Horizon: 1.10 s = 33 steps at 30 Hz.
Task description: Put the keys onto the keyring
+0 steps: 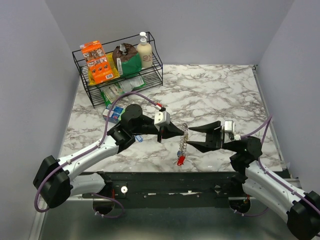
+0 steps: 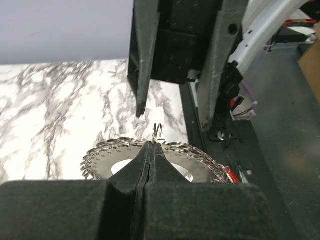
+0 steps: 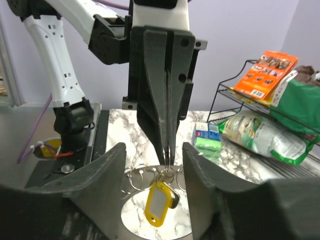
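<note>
While your left pincer is clamping the keyring, your right pincer is gaping. You're likely drawing the right pincer away next.

Probably a robot lab cell, plain walls, marble-print tabletop, stocked wire rack

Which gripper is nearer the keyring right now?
Left. The left gripper is shut on the keyring, pinching its edge. The right gripper faces it from the other side, jaws open, not gripping.
</note>
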Available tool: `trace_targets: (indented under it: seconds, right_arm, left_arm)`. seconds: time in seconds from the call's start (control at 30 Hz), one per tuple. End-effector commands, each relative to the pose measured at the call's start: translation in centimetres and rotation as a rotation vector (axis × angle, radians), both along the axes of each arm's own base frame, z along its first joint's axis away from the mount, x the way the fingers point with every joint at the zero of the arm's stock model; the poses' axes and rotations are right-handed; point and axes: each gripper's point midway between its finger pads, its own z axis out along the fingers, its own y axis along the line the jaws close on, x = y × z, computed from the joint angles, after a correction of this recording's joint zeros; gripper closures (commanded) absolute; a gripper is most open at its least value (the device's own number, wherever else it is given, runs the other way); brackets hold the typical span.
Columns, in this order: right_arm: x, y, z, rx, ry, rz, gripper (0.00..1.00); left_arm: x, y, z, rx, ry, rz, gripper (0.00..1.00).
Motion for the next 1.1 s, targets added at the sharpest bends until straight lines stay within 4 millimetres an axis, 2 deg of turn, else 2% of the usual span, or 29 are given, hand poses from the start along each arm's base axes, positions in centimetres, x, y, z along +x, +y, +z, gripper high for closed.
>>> trace_targets:
  seconds: [0.0,0.07,0.1,0.17,0.27,0.3,0.4,0.47,0.5,0.53,0.57,0.6,0.63,0.73,0.9,1.07]
  right_arm:
    - [0.4,-0.5,0.5,0.040,-0.003,-0.053,0.26]
    - [0.7,-1.0,0.0,0.062,0.023,-0.085,0.15]
    - [1.1,-1.4,0.5,0.098,0.019,-0.124,0.06]
    - [1.2,-2.2,0.8,0.138,0.021,-0.162,0.01]
    - [1.9,-3.1,1.2,0.175,0.049,-0.231,0.00]
    - [2.8,-3.2,0.7,0.160,0.107,-0.267,0.00]
    - [3.8,-3.1,0.2,0.118,0.186,-0.304,0.00]
    - [4.2,-2.9,-0.3,0.091,0.226,-0.306,0.00]
    - [4.5,-2.7,-1.2,0.059,0.263,-0.309,0.00]
    - [4.7,-2.6,-0.8,0.047,0.262,-0.313,0.00]
    - [5.0,-2.6,-1.1,0.030,0.282,-0.324,0.00]
    - [5.5,-2.6,-2.2,-0.004,0.331,-0.344,0.00]
    - [5.8,-2.6,-2.1,-0.007,0.340,-0.352,0.00]
    - [6.5,-2.8,-2.8,-0.018,0.379,-0.390,0.00]
    - [7.4,-3.1,-3.9,-0.041,0.426,-0.437,0.00]
    - [8.1,-2.8,-5.4,-0.080,0.481,-0.446,0.00]
  left_arm:
    - [1.2,0.8,1.6,0.004,-0.084,0.102,1.00]
    - [1.6,1.3,1.5,0.024,-0.094,0.139,1.00]
    - [1.6,1.5,1.6,0.027,-0.102,0.143,1.00]
    - [1.6,2.0,1.7,0.035,-0.108,0.159,1.00]
    - [1.7,2.7,1.9,0.037,-0.114,0.175,1.00]
    - [2.0,2.9,1.9,0.040,-0.112,0.185,1.00]
    - [2.4,3.3,2.1,0.042,-0.094,0.204,1.00]
    - [2.9,3.6,2.1,0.051,-0.077,0.216,1.00]
    - [3.1,3.7,2.0,0.057,-0.068,0.215,1.00]
    - [3.6,3.9,1.6,0.080,-0.046,0.228,1.00]
    - [3.9,4.0,2.0,0.082,-0.043,0.234,1.00]
    - [4.3,4.2,1.9,0.095,-0.039,0.242,1.00]
    - [4.6,4.4,1.4,0.121,-0.017,0.252,1.00]
    - [6.6,5.7,1.2,0.165,0.030,0.328,1.00]
    - [10.5,9.0,2.2,0.170,0.045,0.489,1.00]
    - [12.5,11.8,3.4,0.173,0.024,0.624,1.00]
